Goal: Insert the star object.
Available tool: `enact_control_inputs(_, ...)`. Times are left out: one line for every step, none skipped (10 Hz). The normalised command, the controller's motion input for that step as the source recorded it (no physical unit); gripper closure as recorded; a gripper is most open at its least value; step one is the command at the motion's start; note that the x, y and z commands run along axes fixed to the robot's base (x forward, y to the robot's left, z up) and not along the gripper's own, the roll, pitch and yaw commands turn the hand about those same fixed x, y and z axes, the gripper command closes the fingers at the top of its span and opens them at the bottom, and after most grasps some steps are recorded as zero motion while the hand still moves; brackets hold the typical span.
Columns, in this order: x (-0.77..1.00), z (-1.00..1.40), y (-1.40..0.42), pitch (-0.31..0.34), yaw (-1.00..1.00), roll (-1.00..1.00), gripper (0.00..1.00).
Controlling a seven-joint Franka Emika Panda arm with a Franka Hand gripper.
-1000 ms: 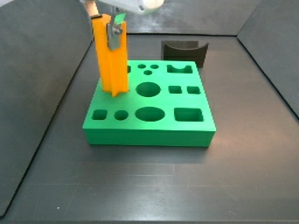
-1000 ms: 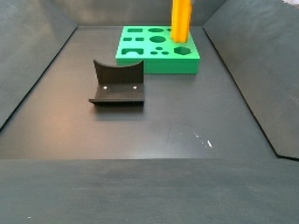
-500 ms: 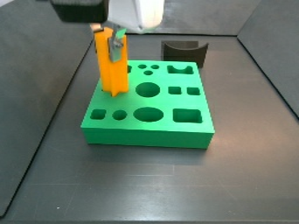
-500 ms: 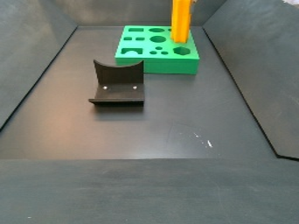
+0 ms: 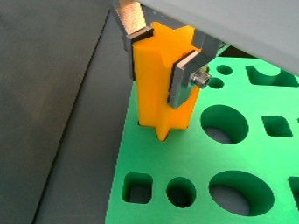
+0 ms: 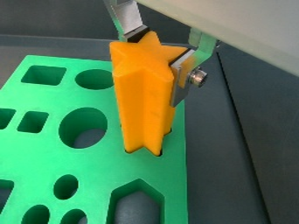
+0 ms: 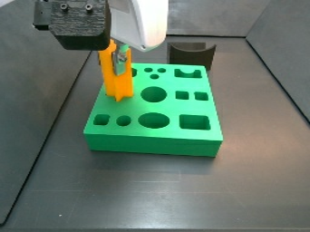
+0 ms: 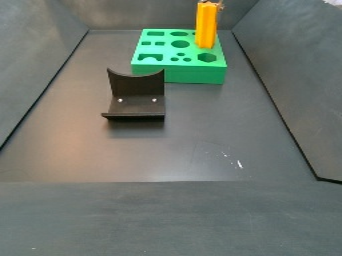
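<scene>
The star object [image 5: 162, 83] has sunk lower into the green block [image 5: 251, 175], hand [image 5: 163, 54] clamping it.

1. A green block [image 7: 151, 132] [image 8: 181, 76] lies flat on the dark floor [image 7: 145, 192] [image 8: 174, 150]. Its top is cut with round, square and other shaped holes, seen close up in both wrist views [image 5: 146, 157] [image 6: 187, 175].
2. A dark grey curved block [image 7: 190, 53] [image 8: 134, 98] stands on the floor apart from the green block, its hollow face up.
3. A small pale scuff [image 8: 230, 157] marks the floor.
</scene>
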Motion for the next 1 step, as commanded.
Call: enact_control_inputs(0.04,0.0,0.0,0.011,-0.03,0.0,1.0)
